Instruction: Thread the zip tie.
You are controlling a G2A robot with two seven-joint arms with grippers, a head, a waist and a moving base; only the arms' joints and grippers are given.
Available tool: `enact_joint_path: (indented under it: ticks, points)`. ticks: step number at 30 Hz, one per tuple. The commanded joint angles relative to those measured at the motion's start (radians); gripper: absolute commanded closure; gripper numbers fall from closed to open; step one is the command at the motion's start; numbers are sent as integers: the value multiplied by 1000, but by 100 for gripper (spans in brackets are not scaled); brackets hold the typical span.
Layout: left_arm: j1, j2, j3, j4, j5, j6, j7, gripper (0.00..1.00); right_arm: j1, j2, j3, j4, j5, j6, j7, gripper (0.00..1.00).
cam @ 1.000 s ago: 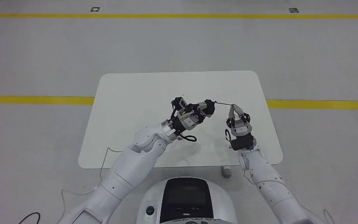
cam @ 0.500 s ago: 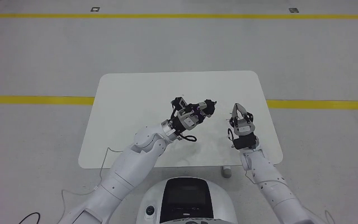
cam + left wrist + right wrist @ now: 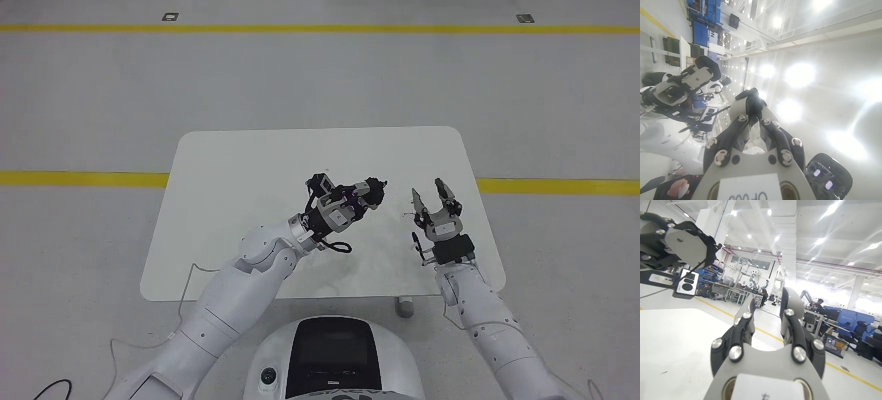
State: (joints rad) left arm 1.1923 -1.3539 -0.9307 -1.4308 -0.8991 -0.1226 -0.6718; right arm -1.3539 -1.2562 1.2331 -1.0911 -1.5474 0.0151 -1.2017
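Right claw (image 3: 430,192) has pulled away from the left claw (image 3: 376,188) and spread wider since a second ago, when it sat at the free end of the tie. Left claw hasn't shifted.

Thin black plastic zip tie (image 3: 723,109) is pinched at one end between the left claw's fingertips. The rest of the strip sticks out straight from the tips toward the right claw, free end in the air and not touching that claw. Can't tell whether the tail is through the head.

Left claw is clamped on the tie, held up over the table. Right claw is partly open, nothing between its fingers (image 3: 791,302). It stands just beside the left claw but apart from it, tips pointing away from the robot.

White rounded-corner tabletop (image 3: 250,200) lies below both claws. Yellow floor stripe (image 3: 80,178) runs across the grey floor, out past the table on either side of the claws.
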Motion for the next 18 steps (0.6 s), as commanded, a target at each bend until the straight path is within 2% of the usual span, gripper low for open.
enact_joint_path:
  ticks: [1, 3, 5, 7, 8, 10, 11, 13, 18]
  points:
    - [0, 0, 1, -3, 14, -2, 7, 100, 0, 0, 0, 0, 0, -1, 0, 0]
    - [-2, 5, 6, -13, 92, -12, 16, 100, -7, -1, 2, -13, 39, -50, 27, 0]
    - [0, 12, 6, -26, 190, -27, 24, 100, -13, 3, 30, -19, 132, -173, 56, 0]
    - [7, 18, 0, -43, 215, -26, 3, 100, -21, 9, 49, -21, 204, -313, 88, 0]
    - [8, 23, -8, -48, 249, -25, -14, 100, -29, 13, 51, -27, 255, -355, 122, 0]
    - [12, 31, -19, -61, 294, -33, -31, 100, -45, 25, 1, -70, 370, -355, 248, 0]
    - [20, 34, -24, -70, 300, -46, -48, 100, -45, 34, -1, -80, 377, -355, 279, 0]
    - [30, 37, -31, -75, 286, -57, -61, 100, -45, 34, -1, -80, 377, -355, 279, 0]
    - [30, 37, -31, -75, 286, -57, -61, 100, -45, 34, -1, -80, 377, -355, 279, 0]
